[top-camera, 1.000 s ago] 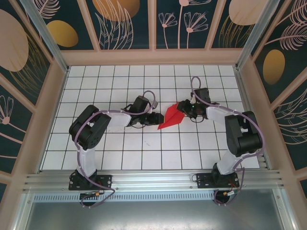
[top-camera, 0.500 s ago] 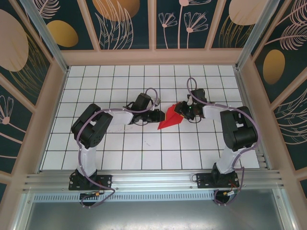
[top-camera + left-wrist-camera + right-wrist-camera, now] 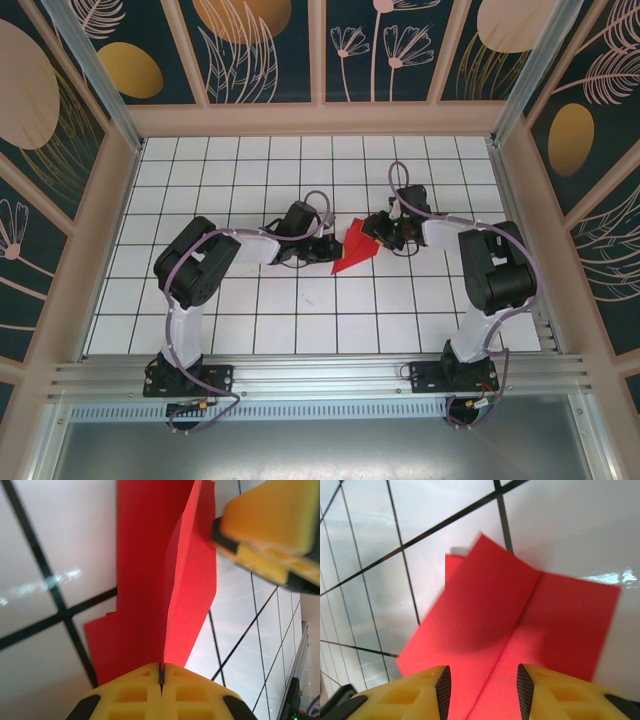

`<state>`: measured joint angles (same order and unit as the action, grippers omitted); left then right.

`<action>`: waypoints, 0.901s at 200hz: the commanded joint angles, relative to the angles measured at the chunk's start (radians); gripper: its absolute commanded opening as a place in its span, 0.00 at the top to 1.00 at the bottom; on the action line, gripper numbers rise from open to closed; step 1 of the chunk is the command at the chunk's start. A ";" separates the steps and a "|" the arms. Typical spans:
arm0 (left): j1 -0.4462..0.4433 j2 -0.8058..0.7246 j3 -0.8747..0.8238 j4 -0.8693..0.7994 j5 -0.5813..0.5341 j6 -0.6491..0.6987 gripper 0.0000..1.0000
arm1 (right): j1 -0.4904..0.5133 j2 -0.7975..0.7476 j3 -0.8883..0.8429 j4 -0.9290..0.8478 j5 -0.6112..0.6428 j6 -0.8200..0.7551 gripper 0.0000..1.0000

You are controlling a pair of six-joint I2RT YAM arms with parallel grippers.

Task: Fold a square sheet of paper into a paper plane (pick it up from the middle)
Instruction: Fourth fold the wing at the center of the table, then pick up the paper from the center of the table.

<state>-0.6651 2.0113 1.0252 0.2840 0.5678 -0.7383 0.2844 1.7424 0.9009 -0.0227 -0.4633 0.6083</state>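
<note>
The square sheet of paper is folded into a red pointed paper plane [image 3: 354,247] that lies on the white tiled table near the middle. My left gripper [image 3: 327,246] is at its left side. In the left wrist view that gripper [image 3: 162,667] is shut on the upright centre crease of the red paper [image 3: 142,610]. My right gripper [image 3: 381,231] is at the plane's far right end. In the right wrist view it [image 3: 482,682] stands open just above the paper [image 3: 520,620], one finger on each side of the crease. One of its yellow fingers [image 3: 267,522] also shows in the left wrist view.
The table [image 3: 300,310] is white tile with black lines, enclosed on three sides by tall patterned walls in wooden frames [image 3: 320,120]. Both arms reach inward from their bases [image 3: 185,378] at the near rail, their elbows bent outward.
My left gripper has slid right up to the plane and shut on its centre crease. The right gripper moved slightly left over the plane's end and stays open.
</note>
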 commanded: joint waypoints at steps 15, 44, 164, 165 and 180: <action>-0.027 -0.118 -0.174 0.181 -0.047 -0.169 1.00 | 0.011 -0.188 -0.101 -0.026 0.050 0.021 0.51; -0.060 -0.194 -0.326 0.330 -0.106 -0.290 1.00 | 0.028 -0.282 -0.209 -0.025 0.052 0.065 0.48; -0.106 -0.330 -0.406 0.219 -0.253 -0.258 0.66 | 0.219 -0.227 -0.186 0.121 0.035 0.156 0.75; -0.106 -0.332 -0.406 0.219 -0.254 -0.259 0.66 | 0.219 -0.224 -0.185 0.122 0.034 0.156 0.75; -0.106 -0.358 -0.414 0.214 -0.253 -0.253 0.66 | 0.223 -0.188 -0.160 0.145 0.018 0.159 0.77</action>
<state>-0.7708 1.7138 0.6140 0.5438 0.3603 -1.0222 0.4946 1.4975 0.6846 0.0521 -0.4175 0.7631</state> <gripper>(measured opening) 0.339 0.244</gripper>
